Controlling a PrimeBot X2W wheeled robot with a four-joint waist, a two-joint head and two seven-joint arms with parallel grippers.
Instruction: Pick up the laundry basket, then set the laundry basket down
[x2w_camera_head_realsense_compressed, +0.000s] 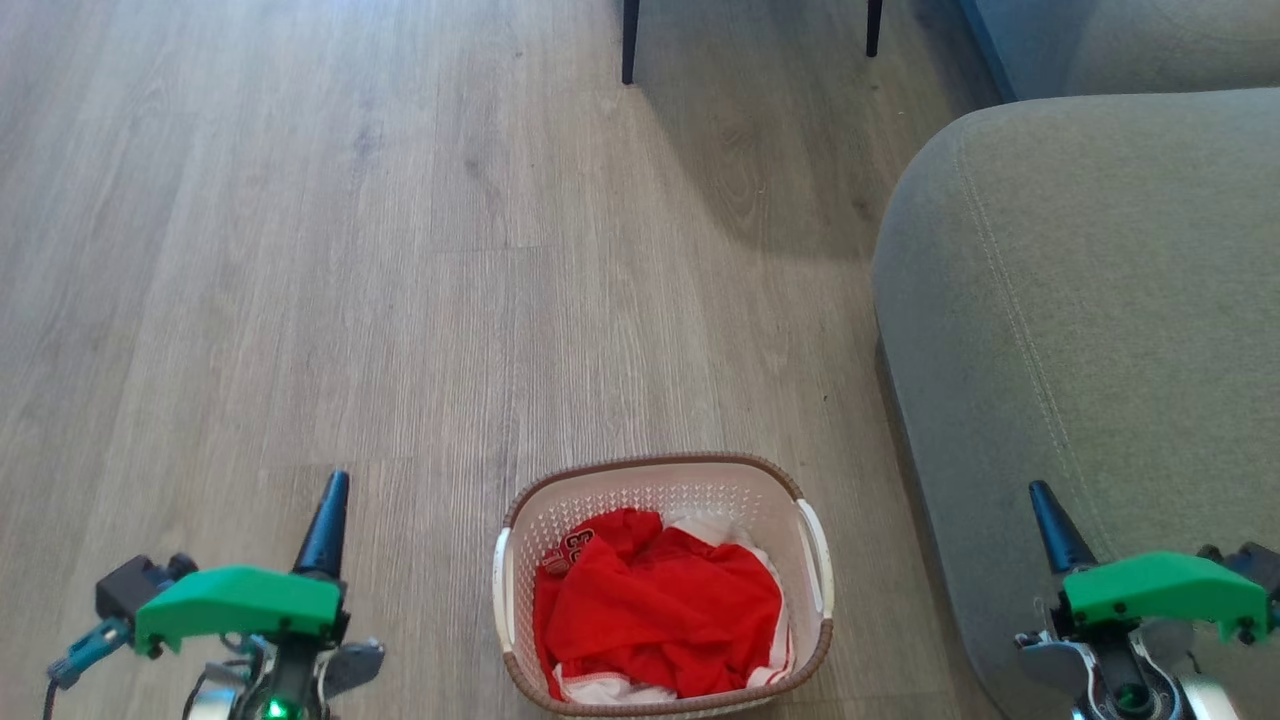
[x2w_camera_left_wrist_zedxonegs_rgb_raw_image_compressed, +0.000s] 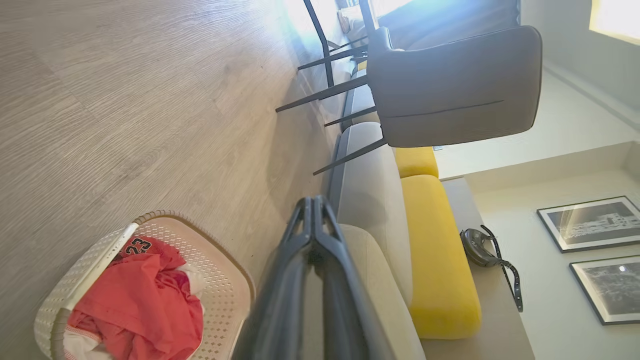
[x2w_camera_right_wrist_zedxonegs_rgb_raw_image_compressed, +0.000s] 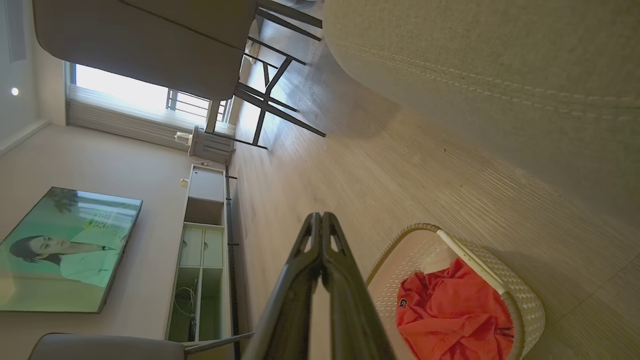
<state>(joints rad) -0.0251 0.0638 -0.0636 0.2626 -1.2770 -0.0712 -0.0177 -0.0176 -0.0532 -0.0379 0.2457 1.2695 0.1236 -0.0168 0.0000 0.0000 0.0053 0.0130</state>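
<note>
The laundry basket (x2w_camera_head_realsense_compressed: 700, 485) stands on the wood floor at the bottom middle of the head view, cream with a brown rim and white side handles, holding red and white clothes (x2w_camera_head_realsense_compressed: 660, 610). My left gripper (x2w_camera_head_realsense_compressed: 335, 490) is well to its left, fingers together and empty. My right gripper (x2w_camera_head_realsense_compressed: 1042, 497) is to the basket's right, over the sofa, also shut on nothing. The left wrist view has the basket (x2w_camera_left_wrist_zedxonegs_rgb_raw_image_compressed: 220, 280) at lower left of my shut gripper (x2w_camera_left_wrist_zedxonegs_rgb_raw_image_compressed: 315, 202). In the right wrist view the basket (x2w_camera_right_wrist_zedxonegs_rgb_raw_image_compressed: 525, 295) lies lower right of the shut gripper (x2w_camera_right_wrist_zedxonegs_rgb_raw_image_compressed: 320, 217).
A grey sofa (x2w_camera_head_realsense_compressed: 1100, 300) fills the right side, close beside the basket. Dark chair legs (x2w_camera_head_realsense_compressed: 630, 45) stand on the floor at the far middle. A grey chair (x2w_camera_left_wrist_zedxonegs_rgb_raw_image_compressed: 450, 85) and yellow cushions (x2w_camera_left_wrist_zedxonegs_rgb_raw_image_compressed: 435, 250) appear in the left wrist view. Bare floor (x2w_camera_head_realsense_compressed: 300, 250) spreads left.
</note>
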